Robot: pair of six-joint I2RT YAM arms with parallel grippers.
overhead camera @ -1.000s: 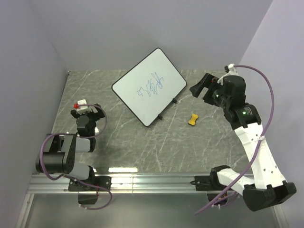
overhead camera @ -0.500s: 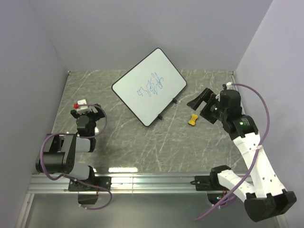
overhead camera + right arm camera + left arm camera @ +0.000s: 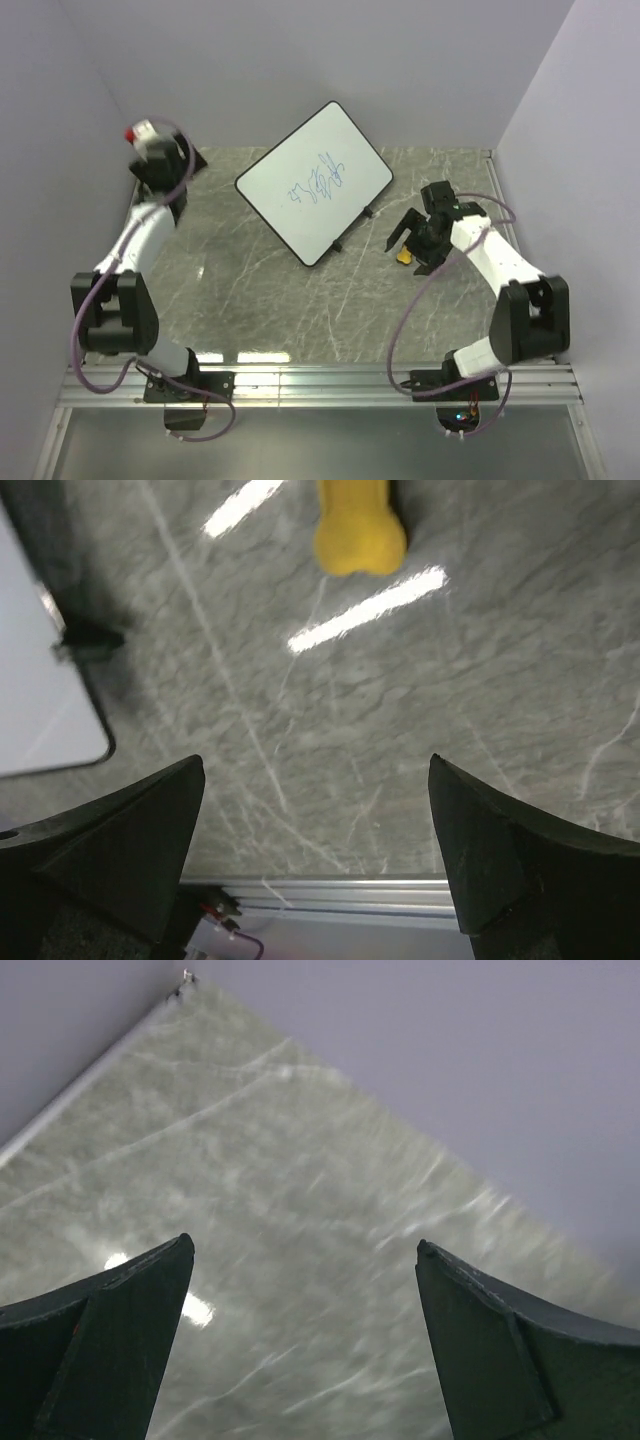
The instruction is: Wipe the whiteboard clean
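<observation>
Grey marble-patterned tabletop (image 3: 300, 300) fills the floor of a pale lavender-walled booth (image 3: 300, 60), and both arms reach out over it.

On the right arm, the two dark fingers (image 3: 120, 840) stand wide apart with nothing between them but bare stone. Just ahead of their tips lies a small yellow bone-shaped block (image 3: 360, 530), untouched. From above, the right gripper (image 3: 410, 247) hangs low over that block on the right half of the table, its white forearm bending back towards the near rail.

On the left arm, the fingers (image 3: 110, 1330) are spread just as wide, also holding nothing. Beneath them is only marble running up to the wall. The left gripper (image 3: 303, 1245) sits at the far left corner, well away from everything else.

Between the two arms, towards the back of the table, rests the large white rectangular whiteboard with a thin black rim (image 3: 313, 185), turned at an angle. Blue scribbles (image 3: 318, 182) mark its middle. Two small black stand feet (image 3: 337, 244) poke out along its near right edge. Its nearest corner lies near the right gripper, though apart from it.
</observation>
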